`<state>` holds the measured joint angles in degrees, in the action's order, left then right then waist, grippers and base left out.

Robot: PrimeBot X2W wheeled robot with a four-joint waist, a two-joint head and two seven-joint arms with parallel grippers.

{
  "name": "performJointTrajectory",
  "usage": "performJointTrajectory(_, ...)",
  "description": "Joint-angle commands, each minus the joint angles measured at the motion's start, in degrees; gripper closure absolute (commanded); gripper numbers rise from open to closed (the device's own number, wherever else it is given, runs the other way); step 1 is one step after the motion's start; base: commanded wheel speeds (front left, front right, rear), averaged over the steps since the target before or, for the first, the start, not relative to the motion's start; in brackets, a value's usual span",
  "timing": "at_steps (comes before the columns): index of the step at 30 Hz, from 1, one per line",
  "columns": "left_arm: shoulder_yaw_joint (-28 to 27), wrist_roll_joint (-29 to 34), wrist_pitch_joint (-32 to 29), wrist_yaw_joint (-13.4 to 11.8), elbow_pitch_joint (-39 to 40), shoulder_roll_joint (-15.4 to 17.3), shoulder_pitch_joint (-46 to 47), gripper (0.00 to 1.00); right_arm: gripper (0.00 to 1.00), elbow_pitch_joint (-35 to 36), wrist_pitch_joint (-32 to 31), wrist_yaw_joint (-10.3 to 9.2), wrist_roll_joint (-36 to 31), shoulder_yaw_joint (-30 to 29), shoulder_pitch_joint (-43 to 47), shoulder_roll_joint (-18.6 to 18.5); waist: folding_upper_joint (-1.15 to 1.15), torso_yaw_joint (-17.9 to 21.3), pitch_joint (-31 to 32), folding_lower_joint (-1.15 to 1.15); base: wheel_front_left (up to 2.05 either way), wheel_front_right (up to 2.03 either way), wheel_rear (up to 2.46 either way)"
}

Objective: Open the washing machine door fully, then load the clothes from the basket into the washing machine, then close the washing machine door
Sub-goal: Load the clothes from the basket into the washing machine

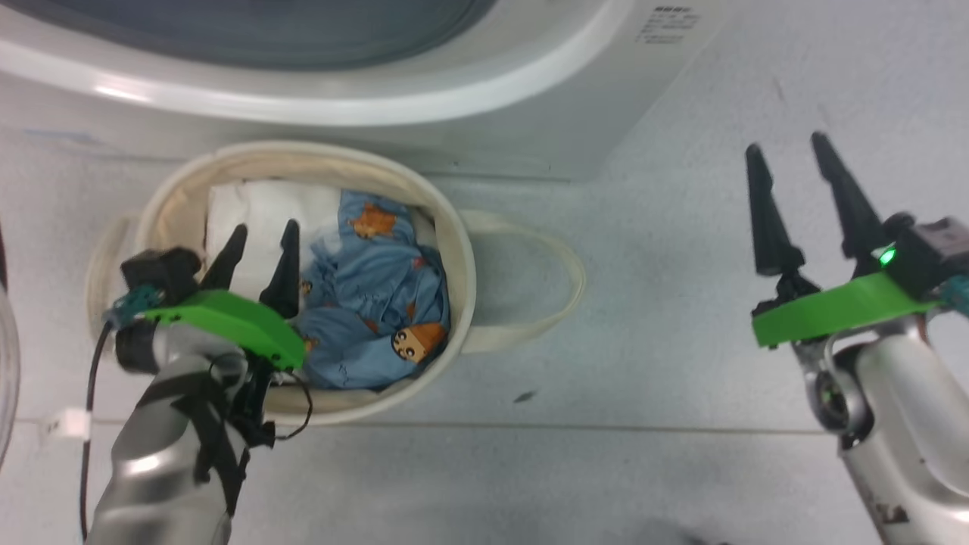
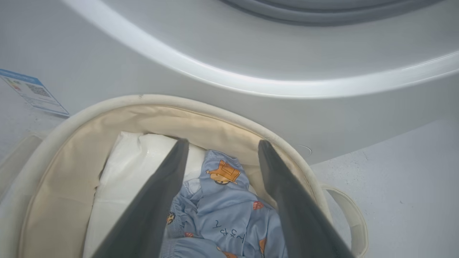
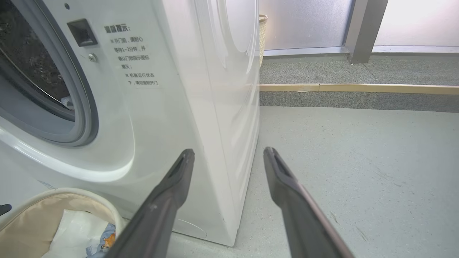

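Clothes (image 1: 378, 303) lie heaped in the basket (image 1: 463, 250): blue fabric with orange bears fills its right half, with a plain white bundle (image 1: 257, 216) on its left half. Right above the basket hovers the left gripper (image 1: 266, 225), jaws spread wide and holding nothing, tips aimed where the bundle meets the bear print. I cannot tell whether they touch the cloth. Well off to the basket's right, over bare floor (image 1: 666, 303), the right gripper (image 1: 785, 142) also stands open and empty.

Just behind the basket rises the washing machine (image 1: 530, 98). From the right wrist view its porthole is uncovered, with the grey gasket (image 3: 84, 107) and the steel drum behind it showing. So the door-opening step looks done, though how far the door has swung I cannot tell. Loading looks barely started, with the heap in the basket and no grasp made. Closing the door comes after that.

Now the writing. On the machine front, up and right of the basket, a printed notice (image 3: 134, 55) is headed 温馨提示, and its two starred lines warn about opening the door. Left of the basket sits a small blue-edged label (image 2: 32, 93), too small to read. A dark scribble marks the clothes, illegible. No brand name is in sight.
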<state>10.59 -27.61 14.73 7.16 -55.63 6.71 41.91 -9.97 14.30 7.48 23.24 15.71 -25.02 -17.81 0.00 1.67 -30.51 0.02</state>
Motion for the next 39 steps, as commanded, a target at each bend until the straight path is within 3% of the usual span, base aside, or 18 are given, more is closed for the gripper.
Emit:
performJointTrajectory(1, 0.02, -1.08, 0.27, 0.33, -0.39, 1.27, 1.09, 0.00, 0.00, 2.02, 0.70, 0.01, -0.46, 0.29, -0.26, -1.25, 0.00, -0.51, -3.68, -0.02, 0.00, 0.00, 0.00)
performJointTrajectory(10, 12.18, -8.33, -5.60, 0.33, -8.76, 1.87, 9.04, 0.00, 0.00, 4.31, 0.70, 0.01, -1.83, -1.79, -2.59, -3.49, 0.00, -0.19, -11.03, -0.02, 0.00, 0.00, 0.00)
performJointTrajectory(15, 20.11, -8.95, -11.31, 0.33, -11.42, 3.43, 11.50, 0.00, 0.00, 5.59, 0.70, 0.01, -2.63, -2.34, -2.28, -2.86, 0.00, 0.62, -13.84, -0.02, 0.00, 0.00, 0.00)
performJointTrajectory(23, 29.24, -9.60, -14.41, 0.33, -12.93, 5.23, 14.19, 0.00, 0.00, 7.30, 0.70, 0.01, -3.75, -3.35, -1.19, -0.98, 0.00, 2.45, -16.68, -0.02, 0.00, 0.00, 0.00)
performJointTrajectory(38, 39.49, -14.93, -19.55, 0.33, -15.12, 6.39, 16.96, 0.00, 0.00, 10.23, 0.70, 0.01, -5.31, -4.55, 0.92, 0.13, 0.00, 3.98, -19.66, -0.02, 0.00, 0.00, 0.00)
performJointTrajectory(39, 39.74, -14.94, -19.18, 0.33, -15.48, 6.29, 17.33, 0.51, 0.00, 10.33, 0.70, 0.01, -5.37, -4.55, 0.92, 0.12, 0.00, 3.98, -19.70, -0.02, 0.00, 0.00, 0.00)
